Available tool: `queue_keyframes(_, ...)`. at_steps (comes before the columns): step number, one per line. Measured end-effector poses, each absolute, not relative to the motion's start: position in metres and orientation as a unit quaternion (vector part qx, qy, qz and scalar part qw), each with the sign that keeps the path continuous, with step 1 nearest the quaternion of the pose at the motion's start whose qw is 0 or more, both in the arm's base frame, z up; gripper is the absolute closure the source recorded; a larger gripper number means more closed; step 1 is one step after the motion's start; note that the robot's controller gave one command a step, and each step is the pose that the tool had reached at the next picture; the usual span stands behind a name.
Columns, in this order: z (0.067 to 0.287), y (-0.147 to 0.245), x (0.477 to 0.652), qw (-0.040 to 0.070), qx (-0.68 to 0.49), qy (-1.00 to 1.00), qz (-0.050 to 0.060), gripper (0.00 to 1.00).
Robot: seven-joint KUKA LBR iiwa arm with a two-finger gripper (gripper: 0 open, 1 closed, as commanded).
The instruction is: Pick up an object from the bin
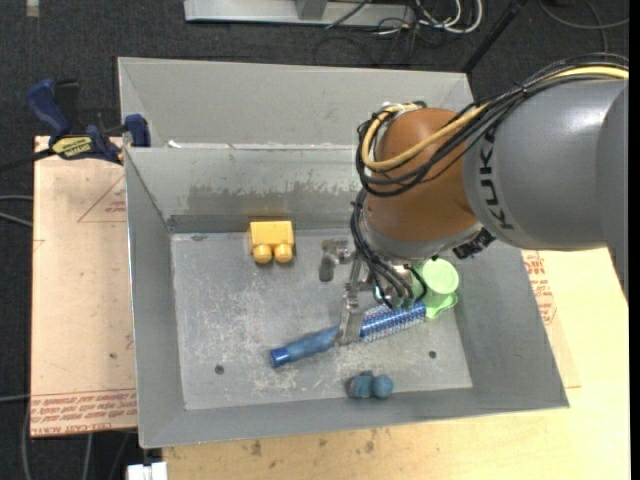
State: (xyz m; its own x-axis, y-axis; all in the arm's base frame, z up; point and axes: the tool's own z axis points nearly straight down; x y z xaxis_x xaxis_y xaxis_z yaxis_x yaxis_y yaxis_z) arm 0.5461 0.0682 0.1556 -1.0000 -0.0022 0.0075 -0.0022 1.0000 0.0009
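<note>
Gripper (352,316) sits low over the neck of the blue brush (312,345), which lies slanted on the bin (150,268) floor toward the front, bristle end just beside a green piece (438,284). Can't tell whether it's wide or narrow. I'd straddle the neck crosswise, stay clear of the green piece and lift straight; wrist points roughly straight down, arm in from the right.

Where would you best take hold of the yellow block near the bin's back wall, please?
Grip the yellow block across its flat rectangular body, probably straight down from above: it lies alone with bare floor left and right, whereas its two rounded knobs might slip.
</note>
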Motion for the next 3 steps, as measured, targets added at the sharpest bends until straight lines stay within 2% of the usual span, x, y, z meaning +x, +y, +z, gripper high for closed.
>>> queue_keyframes(1,0.065,0.086,0.518,0.004,-0.019,-1.000,0.000,0.00)
queue_keyframes(2,0.070,0.085,0.522,0.000,-0.021,-1.000,-0.001,1.00)
queue_keyframes(3,0.202,0.100,0.508,-0.004,-0.033,-0.999,-0.002,1.00)
